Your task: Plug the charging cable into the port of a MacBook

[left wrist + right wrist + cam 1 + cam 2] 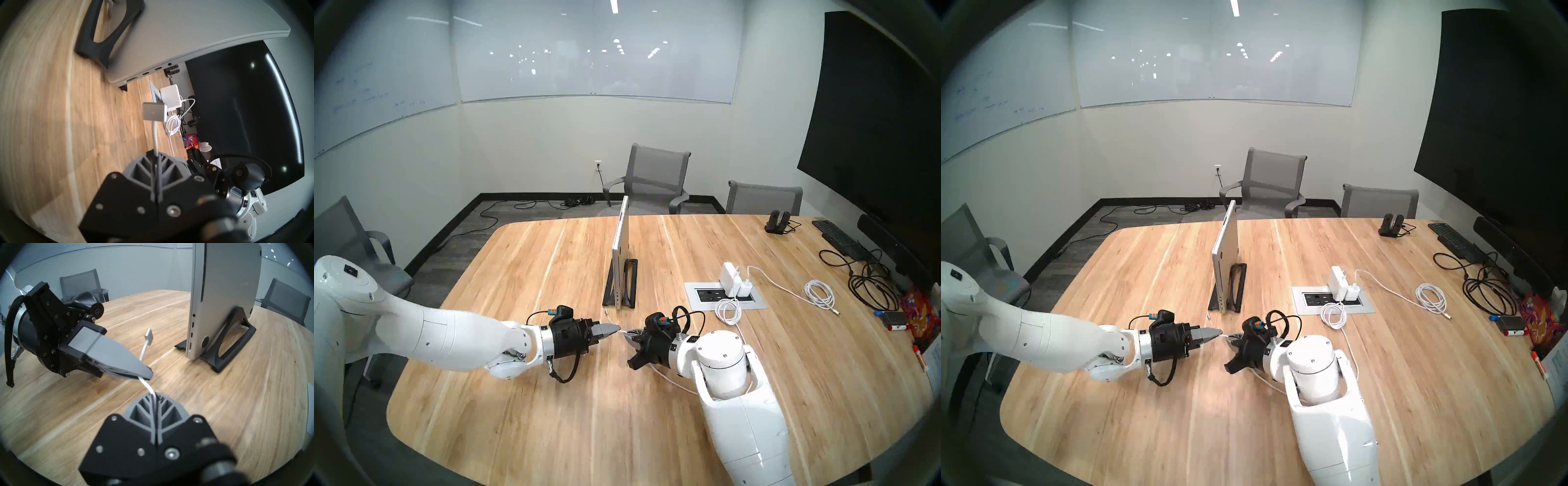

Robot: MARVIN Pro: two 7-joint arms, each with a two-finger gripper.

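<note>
The worktop [551,390] gave me plenty of bare wood on my side of the MacBook [620,251]; its edge lay well behind me. The MacBook stood on its edge in a black stand [628,281], its port edge facing me, the ports low down near the wood. Left of the MacBook the wood was bare; to its right lay a socket plate [690,295] with white chargers [729,275] and a coiled white lead [819,294], well clear of my path.

My left pincer [147,375] was shut on the cable [144,346], and my right pincer [155,394] was shut on the same cord just behind it, tips almost touching. The connector [153,112] stood free in the air, just before the MacBook's near corner and not yet at any port.

I judged the risk thus: I held cord, not connector, so the short free length could bend or twist as I pushed, and the connector might skid off the metal beside the slot. Both pincers pulling apart might strain the cord. A hard shove could tip the MacBook in its stand.
</note>
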